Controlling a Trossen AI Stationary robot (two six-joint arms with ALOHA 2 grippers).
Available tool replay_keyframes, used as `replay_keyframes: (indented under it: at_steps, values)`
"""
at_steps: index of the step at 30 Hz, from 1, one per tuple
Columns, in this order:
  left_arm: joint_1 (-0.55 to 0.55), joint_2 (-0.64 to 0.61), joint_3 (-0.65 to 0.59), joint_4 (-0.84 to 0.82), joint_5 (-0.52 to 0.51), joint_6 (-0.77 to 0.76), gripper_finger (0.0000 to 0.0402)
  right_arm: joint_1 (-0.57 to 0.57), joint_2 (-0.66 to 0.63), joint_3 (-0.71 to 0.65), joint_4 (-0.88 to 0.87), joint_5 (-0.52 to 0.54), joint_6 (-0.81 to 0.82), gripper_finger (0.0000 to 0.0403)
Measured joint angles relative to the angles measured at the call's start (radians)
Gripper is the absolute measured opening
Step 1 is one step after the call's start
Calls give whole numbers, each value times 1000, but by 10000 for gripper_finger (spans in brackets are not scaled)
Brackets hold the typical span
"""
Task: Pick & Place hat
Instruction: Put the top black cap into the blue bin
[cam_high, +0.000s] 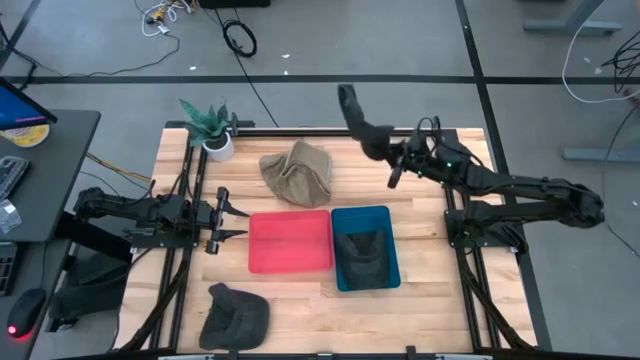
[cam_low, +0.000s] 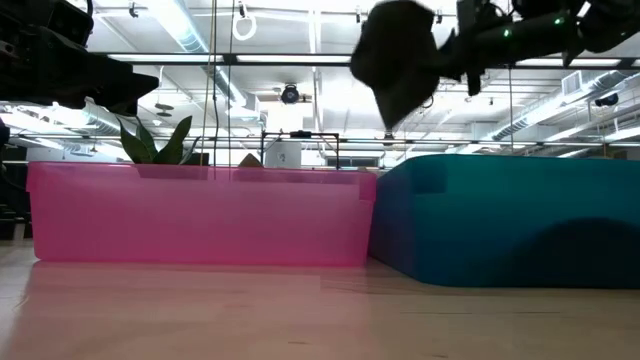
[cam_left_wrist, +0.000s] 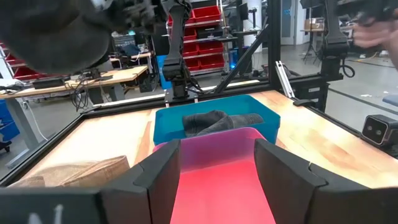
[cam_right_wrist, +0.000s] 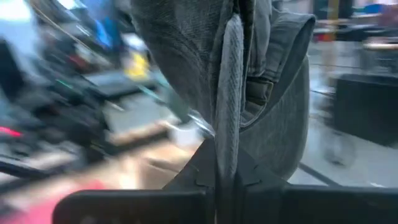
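Observation:
My right gripper (cam_high: 393, 160) is over the table's far right part, shut on a dark grey hat (cam_high: 356, 115), which hangs high in the low view (cam_low: 395, 52) and fills the right wrist view (cam_right_wrist: 249, 81). A second dark hat (cam_high: 362, 255) lies inside the blue bin (cam_high: 392, 270). A tan hat (cam_high: 297, 175) rests flat on the table beyond the red bin (cam_high: 290, 242). Another dark hat (cam_high: 235, 315) lies near the table's near edge. My left gripper (cam_high: 226, 226) waits open at the red bin's left end (cam_left_wrist: 214, 168). My right gripper (cam_right_wrist: 224, 155) pinches a folded edge of the dark grey hat (cam_right_wrist: 229, 118) between its two fingers, with several layers showing there. The fingers come level from the table's right. The hat is lifted clear of the table and bins and stands out beyond the fingertips.
A potted plant (cam_high: 213, 128) stands at the table's far left corner. The red and blue bins sit side by side mid-table. Black frame rails (cam_high: 462, 215) run along the left and right sides. Bare wood shows at the near right.

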Motion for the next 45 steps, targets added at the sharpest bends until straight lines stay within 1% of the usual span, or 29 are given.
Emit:
replay_keyframes:
  at_steps: [3,5,10,15,16,17,19,27,29,32,35,38,45]
  values:
    - [0,0,0,0,0,0,209,62,-2,-17,90,-81,81,7]
    - [0,0,0,0,0,0,209,119,-2,-36,127,-107,121,7]
    - [0,0,0,0,0,0,209,264,-1,-95,244,-105,197,8]
    - [0,0,0,0,0,0,209,401,-1,-139,407,-103,198,8]
    - [0,0,0,0,0,0,209,428,-1,-143,435,-90,198,8]
    - [0,0,0,0,0,0,209,459,-2,-145,452,-65,197,8]
    - [0,0,0,0,0,0,209,522,-1,-149,457,21,198,8]
    - [0,0,0,0,0,0,209,847,5,-192,459,504,259,8]
    - [0,0,0,0,0,0,209,912,10,-215,489,605,279,8]
    - [0,0,0,0,0,0,209,984,31,-250,541,728,321,9]
    - [0,0,0,0,0,0,209,1021,56,-277,552,805,411,9]
    - [0,0,0,0,0,0,209,1039,103,-291,553,858,508,9]
    - [0,0,0,0,0,0,209,1083,268,-291,609,856,715,9]
